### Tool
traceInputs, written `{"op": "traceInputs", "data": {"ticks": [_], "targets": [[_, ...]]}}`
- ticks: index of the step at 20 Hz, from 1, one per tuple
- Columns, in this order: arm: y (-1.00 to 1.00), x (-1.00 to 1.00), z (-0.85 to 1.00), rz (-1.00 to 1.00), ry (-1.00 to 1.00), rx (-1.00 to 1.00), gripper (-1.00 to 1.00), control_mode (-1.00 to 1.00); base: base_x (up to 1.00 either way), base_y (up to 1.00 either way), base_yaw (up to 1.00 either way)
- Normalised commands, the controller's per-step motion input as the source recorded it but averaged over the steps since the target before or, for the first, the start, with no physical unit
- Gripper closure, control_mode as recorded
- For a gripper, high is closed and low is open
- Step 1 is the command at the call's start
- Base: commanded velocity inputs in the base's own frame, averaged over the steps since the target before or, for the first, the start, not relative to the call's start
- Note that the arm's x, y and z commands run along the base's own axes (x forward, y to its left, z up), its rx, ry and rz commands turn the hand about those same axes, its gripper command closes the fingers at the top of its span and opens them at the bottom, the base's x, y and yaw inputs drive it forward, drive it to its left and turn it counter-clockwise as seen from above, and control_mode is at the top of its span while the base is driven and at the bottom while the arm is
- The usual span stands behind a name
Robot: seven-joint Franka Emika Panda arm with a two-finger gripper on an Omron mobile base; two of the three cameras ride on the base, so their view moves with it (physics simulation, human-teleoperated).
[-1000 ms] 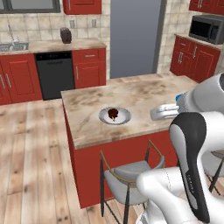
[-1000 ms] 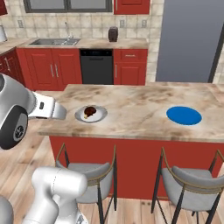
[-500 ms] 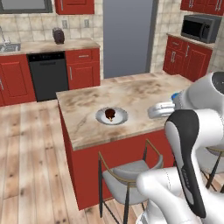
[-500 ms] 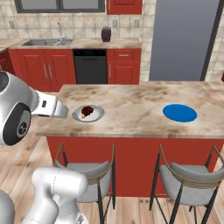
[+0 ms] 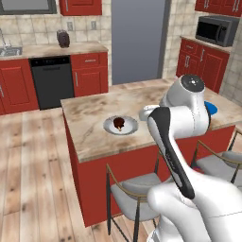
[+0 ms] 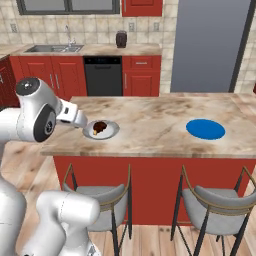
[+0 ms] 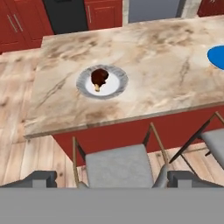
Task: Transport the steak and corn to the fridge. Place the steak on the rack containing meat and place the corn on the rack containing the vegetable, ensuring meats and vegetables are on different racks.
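Marble island counter (image 7: 144, 65) carried the steak (image 7: 99, 77) on a grey plate (image 7: 118, 85), near the stool-side edge, toward its left end in hand view. You had the gripper (image 7: 112, 178) high over the stools, jaws fully apart, nothing held. Steak prob. soft, slick, light; I'd pinch across the dark meaty middle, not the tan end. Corn wasn't identifiable; blue dish (image 6: 205, 129) looked bare. Fridge (image 6: 207, 46) showed no handles or racks.

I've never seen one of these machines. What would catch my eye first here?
Probably the big white robot arm looming in the foreground over a red kitchen island with a marble top. On it, a dark steak sits on a small grey plate, and a bright blue plate lies farther along. Two grey stools stand in front of the island.
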Motion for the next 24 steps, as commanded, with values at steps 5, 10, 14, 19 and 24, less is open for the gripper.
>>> {"op": "traceInputs", "data": {"ticks": [5, 10, 14, 19, 24], "targets": [[0.11, 0.97, -0.59, -0.01, 0.11, 0.00, -1.00, -1.00, 0.00, 0.00, 0.00], [0.00, 0.90, -0.45, 0.00, 0.13, 0.00, -1.00, -1.00, 0.00, 0.00, 0.00], [0.03, 0.92, -0.46, 0.00, 0.07, 0.04, -1.00, -1.00, 0.00, 0.00, 0.00], [0.18, 0.58, -0.36, -0.01, 0.07, 0.00, -1.00, -1.00, 0.00, 0.00, 0.00], [0.17, 0.33, -0.24, 0.00, 0.01, 0.00, -1.00, -1.00, 0.00, 0.00, 0.00]]}}
